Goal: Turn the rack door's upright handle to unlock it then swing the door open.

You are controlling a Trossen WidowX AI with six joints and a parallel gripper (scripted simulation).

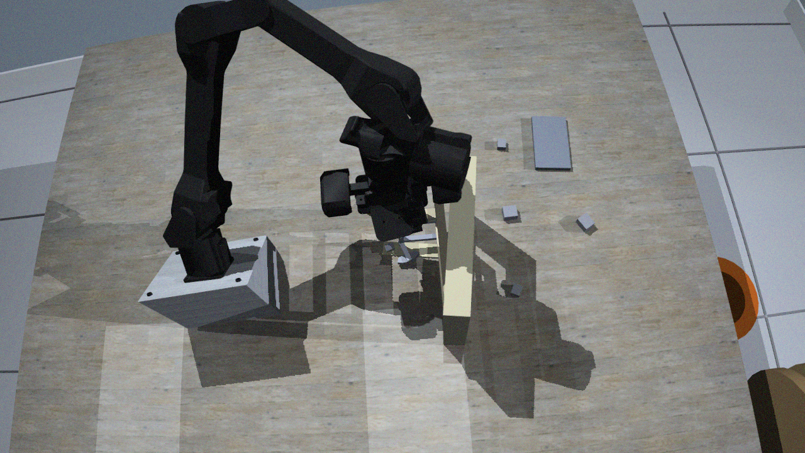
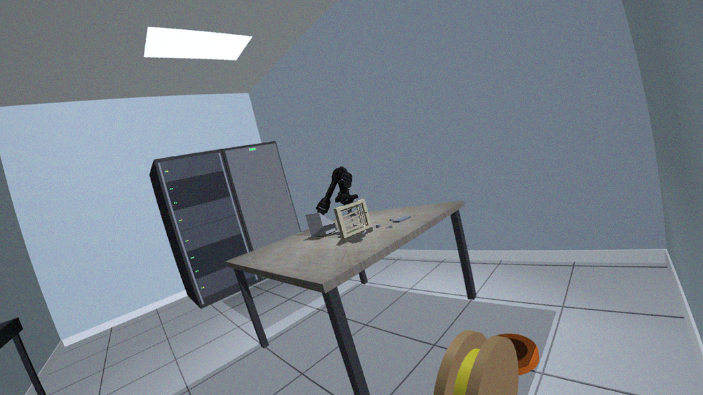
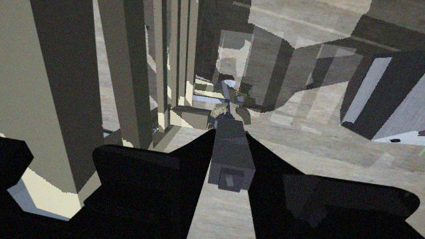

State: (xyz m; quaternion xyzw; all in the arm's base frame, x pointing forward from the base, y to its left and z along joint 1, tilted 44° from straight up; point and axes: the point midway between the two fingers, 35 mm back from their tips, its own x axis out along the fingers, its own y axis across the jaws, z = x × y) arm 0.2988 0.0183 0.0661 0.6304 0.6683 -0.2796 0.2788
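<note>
The gripper's jaws were clamped on the dark upright handle (image 3: 232, 149), which stood between them beside the cream frame (image 1: 460, 253) (image 2: 348, 235) (image 3: 50, 99). The black arm (image 1: 202, 112) (image 2: 332, 189) arched over from its pale pedestal (image 1: 163, 287) (image 2: 314, 225). Past the frame, a flat grey plate (image 1: 551, 143) (image 2: 400, 219) lay on the table (image 1: 590, 67) (image 2: 302, 262).

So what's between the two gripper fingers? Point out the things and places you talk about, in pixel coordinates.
The dark upright handle (image 3: 231, 146) is between the fingers of the gripper (image 3: 228, 135). You can see it in the wrist view, with one finger on each side.
</note>
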